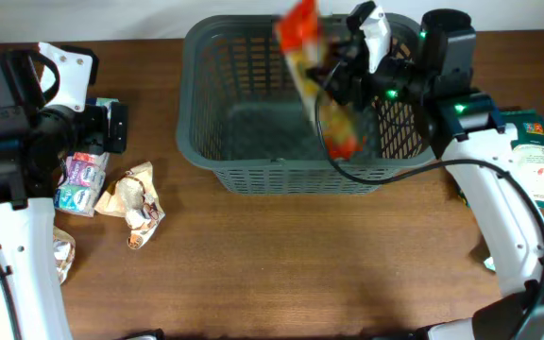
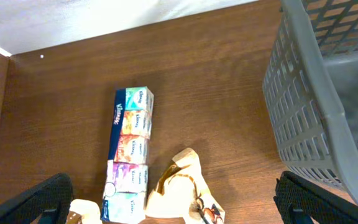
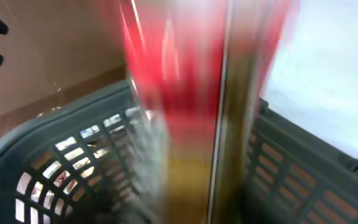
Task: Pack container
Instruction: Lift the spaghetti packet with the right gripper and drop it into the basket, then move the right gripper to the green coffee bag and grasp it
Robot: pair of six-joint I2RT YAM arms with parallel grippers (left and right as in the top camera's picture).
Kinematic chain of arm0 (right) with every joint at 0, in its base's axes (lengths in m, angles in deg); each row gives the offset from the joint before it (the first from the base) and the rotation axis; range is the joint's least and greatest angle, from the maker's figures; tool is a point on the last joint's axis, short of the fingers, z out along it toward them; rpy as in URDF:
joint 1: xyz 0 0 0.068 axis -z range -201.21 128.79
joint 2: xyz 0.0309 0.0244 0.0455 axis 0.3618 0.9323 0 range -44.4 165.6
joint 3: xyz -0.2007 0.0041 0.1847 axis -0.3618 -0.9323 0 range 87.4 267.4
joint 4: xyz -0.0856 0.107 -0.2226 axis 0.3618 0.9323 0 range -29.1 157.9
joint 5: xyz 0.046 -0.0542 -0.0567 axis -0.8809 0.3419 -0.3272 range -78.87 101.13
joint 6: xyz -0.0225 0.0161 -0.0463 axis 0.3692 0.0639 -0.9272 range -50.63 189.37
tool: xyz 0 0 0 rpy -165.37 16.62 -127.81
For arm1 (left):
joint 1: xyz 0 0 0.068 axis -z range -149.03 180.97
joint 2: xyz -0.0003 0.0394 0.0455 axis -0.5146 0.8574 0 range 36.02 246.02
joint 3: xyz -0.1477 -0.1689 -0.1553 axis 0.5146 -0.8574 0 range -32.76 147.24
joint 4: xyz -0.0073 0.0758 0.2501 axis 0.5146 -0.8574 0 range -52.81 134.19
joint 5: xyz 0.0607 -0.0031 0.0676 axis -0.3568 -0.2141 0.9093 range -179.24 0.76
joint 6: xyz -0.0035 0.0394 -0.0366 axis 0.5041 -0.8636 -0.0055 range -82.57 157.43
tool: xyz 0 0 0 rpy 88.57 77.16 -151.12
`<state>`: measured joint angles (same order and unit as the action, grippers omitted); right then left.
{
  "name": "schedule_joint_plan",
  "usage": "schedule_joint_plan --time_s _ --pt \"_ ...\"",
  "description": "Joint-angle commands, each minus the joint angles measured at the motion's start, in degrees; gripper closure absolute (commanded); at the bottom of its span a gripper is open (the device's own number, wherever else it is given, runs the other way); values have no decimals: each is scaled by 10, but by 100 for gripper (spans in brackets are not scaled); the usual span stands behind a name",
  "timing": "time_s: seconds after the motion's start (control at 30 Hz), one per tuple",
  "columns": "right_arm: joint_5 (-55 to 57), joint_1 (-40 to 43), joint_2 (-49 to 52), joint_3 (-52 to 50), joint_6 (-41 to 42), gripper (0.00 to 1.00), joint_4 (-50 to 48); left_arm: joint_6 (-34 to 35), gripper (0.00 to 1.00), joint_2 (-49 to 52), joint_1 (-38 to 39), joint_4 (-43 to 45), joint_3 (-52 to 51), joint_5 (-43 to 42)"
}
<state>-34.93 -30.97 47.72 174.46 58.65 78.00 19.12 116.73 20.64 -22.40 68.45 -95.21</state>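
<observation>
Blurred orange packet (image 1: 302,57) hangs over the basket (image 1: 272,176) — set far centre — we judge for dropping in. Whether the right gripper (image 1: 352,80) holds it we cannot tell; left gripper (image 1: 113,125) stands open.

Basket (image 1: 281,178) dark grey all over, its sides a lattice of slots, its base plain. Packet (image 1: 302,66) a blur of red-orange and yellow. Table (image 1: 300,264) mid-brown with wood grain. Tissue pack (image 2: 131,149) in stacked panels of teal, orange, red-orange, pink-purple and pale blue, with a dark blue strip down one side. Wrapper (image 2: 179,186) cream with brown markings. Pouch (image 1: 535,161) green and white with a small red mark. Arms (image 1: 503,212) white with black parts
</observation>
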Motion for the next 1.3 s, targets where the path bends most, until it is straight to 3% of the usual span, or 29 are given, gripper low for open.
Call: schedule_joint_plan --time_s 0.0,0.27,0.33,0.47,0.6,0.77,0.93,1.07,1.27 --pt "-13 1 -32 19 -11 1 -21 -9 1 3 -3 1 -1 -2" --pt "79 34 -74 65 -8 1 -28 -9 1 3 -3 1 -1 -2" --pt "167 57 -96 83 10 1 -25 -9 1 3 -3 1 -1 -2" --pt "416 138 -143 108 138 1 6 -9 1 3 -3 1 -1 -2" --pt "551 257 -172 111 222 1 147 -9 1 3 -3 1 -1 -2" --pt "577 403 -157 105 222 1 365 -9 1 3 -3 1 -1 -2" --pt "581 514 -96 90 222 1 470 -9 1 3 -3 1 -1 -2" --pt "572 557 -32 77 151 1 469 -9 1 3 -3 1 -1 -2" --pt "479 561 68 76 -141 1 409 -9 1 3 -3 1 -1 -2"
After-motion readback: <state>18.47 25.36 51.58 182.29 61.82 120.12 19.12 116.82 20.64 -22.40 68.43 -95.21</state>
